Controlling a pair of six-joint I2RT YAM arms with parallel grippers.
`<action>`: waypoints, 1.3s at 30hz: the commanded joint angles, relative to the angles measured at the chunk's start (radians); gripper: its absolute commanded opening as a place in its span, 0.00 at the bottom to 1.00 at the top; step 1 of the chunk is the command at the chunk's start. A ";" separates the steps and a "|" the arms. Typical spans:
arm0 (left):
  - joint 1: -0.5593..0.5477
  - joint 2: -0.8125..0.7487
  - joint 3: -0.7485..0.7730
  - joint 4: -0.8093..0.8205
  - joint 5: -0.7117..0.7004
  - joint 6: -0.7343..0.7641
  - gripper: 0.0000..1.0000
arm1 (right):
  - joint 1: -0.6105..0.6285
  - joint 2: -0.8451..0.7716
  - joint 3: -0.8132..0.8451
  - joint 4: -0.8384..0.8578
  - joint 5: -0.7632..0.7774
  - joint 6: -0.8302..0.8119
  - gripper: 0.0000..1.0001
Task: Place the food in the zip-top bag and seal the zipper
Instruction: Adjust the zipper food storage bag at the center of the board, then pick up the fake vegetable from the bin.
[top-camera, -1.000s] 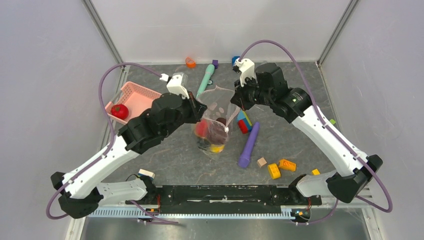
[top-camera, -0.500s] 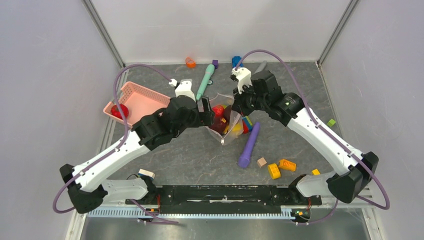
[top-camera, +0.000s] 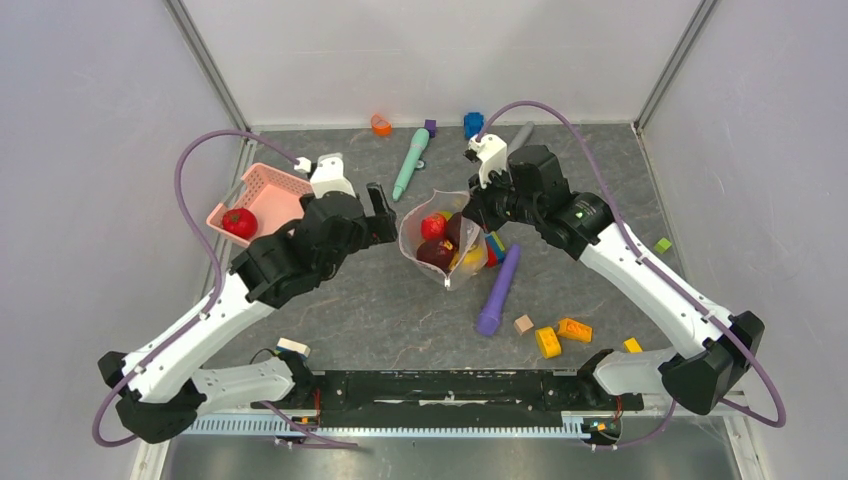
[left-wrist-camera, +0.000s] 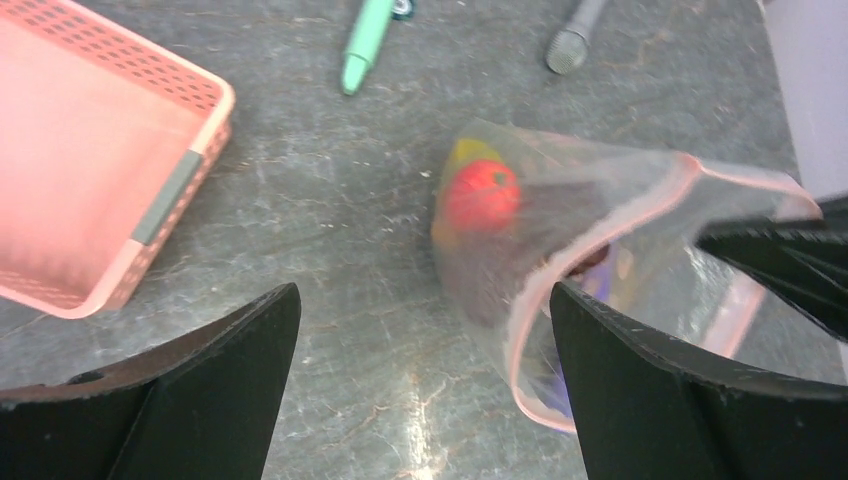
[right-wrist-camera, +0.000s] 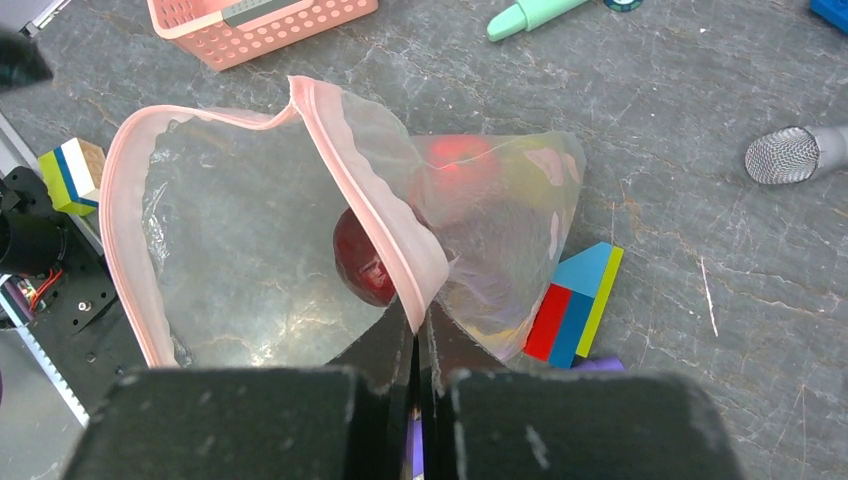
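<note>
The zip-top bag (top-camera: 440, 240) lies on the table with its mouth gaping, held up on one side. Red (top-camera: 433, 226), maroon (top-camera: 440, 251) and yellow (top-camera: 470, 258) food sits inside it. My right gripper (right-wrist-camera: 418, 315) is shut on the pink zipper (right-wrist-camera: 370, 200) edge of the bag (right-wrist-camera: 250, 250); in the top view this gripper (top-camera: 470, 212) is at the bag's right rim. My left gripper (left-wrist-camera: 422, 300) is open and empty, just left of the bag (left-wrist-camera: 560, 230), with the zipper strip (left-wrist-camera: 520, 330) near its right finger. One red food piece (top-camera: 238, 222) lies in the pink basket.
The pink basket (top-camera: 262, 195) stands at the left. A purple stick (top-camera: 497, 290) and a multicoloured block (top-camera: 490, 245) lie right of the bag. A teal stick (top-camera: 411, 163) and a grey microphone (top-camera: 520, 135) lie behind it. Small blocks (top-camera: 560, 335) are scattered at the front right.
My left gripper opened, let go of the bag and drew back to the left. The bag sank from hanging to resting on the table, mouth open. The right gripper kept its hold.
</note>
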 joint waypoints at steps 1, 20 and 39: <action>0.111 0.004 0.032 -0.022 -0.033 -0.043 1.00 | -0.003 -0.017 -0.003 0.056 -0.001 -0.014 0.00; 0.695 0.169 -0.150 0.123 0.126 -0.052 1.00 | -0.004 0.000 -0.023 0.051 0.034 -0.039 0.00; 1.046 0.644 -0.010 0.415 -0.042 0.221 1.00 | -0.014 0.029 0.006 0.035 0.051 -0.030 0.00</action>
